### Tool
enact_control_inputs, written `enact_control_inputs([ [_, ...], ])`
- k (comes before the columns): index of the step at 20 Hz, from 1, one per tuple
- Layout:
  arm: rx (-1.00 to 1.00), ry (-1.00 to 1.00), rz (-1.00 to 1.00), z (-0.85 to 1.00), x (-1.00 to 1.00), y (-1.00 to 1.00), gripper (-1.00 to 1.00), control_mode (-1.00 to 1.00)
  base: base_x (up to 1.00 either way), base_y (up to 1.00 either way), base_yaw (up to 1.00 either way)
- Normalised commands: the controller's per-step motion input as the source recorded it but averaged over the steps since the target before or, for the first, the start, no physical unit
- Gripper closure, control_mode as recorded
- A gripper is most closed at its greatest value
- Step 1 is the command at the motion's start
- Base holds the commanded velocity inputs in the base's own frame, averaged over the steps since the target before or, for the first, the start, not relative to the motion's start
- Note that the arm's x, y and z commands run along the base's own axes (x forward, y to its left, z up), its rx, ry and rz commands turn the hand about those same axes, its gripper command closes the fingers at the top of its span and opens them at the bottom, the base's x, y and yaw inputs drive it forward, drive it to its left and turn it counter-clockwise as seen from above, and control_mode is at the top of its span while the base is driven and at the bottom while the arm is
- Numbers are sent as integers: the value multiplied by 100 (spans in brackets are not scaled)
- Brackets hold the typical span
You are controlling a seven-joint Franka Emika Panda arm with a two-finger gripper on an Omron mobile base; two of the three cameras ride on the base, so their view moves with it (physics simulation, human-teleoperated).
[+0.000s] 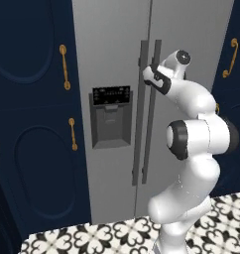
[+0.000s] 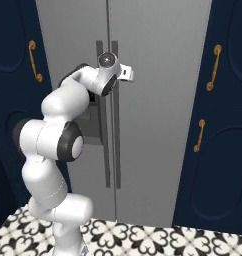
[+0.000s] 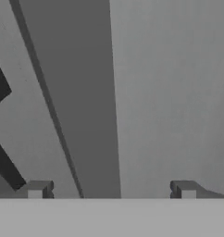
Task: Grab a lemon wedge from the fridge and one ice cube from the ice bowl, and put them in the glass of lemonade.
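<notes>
Navy cabinets (image 1: 32,124) with gold handles (image 1: 65,67) stand above patterned floor tiles (image 1: 112,235).

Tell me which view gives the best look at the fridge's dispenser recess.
The left base view: the dispenser recess faces the camera unobstructed, black panel above the grey alcove, on the fridge door left of the handles. In the right base view the arm covers part of it. The hand view shows close-up door surface and a handle between the open gripper.

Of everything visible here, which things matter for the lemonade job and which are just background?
Job:
- fridge, doors closed
- pincer, fingers spread wide on either side of a dark door handle

Background:
- navy cabinets
- gold handles
- dispenser
- patterned floor tiles
</notes>
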Motion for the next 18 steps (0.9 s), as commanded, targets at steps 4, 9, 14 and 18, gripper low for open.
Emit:
enact_control_inputs([
  [4,0,-9,0,-28,65,0,-100,-100,0,0,0],
  [9,0,-12,0,-31,58,0,-100,-100,0,0,0],
  [14,0,-15,0,-40,29,0,100,-100,0,0,0],
  [18,0,3,0,-1,10,0,100,-100,0,0,0],
])
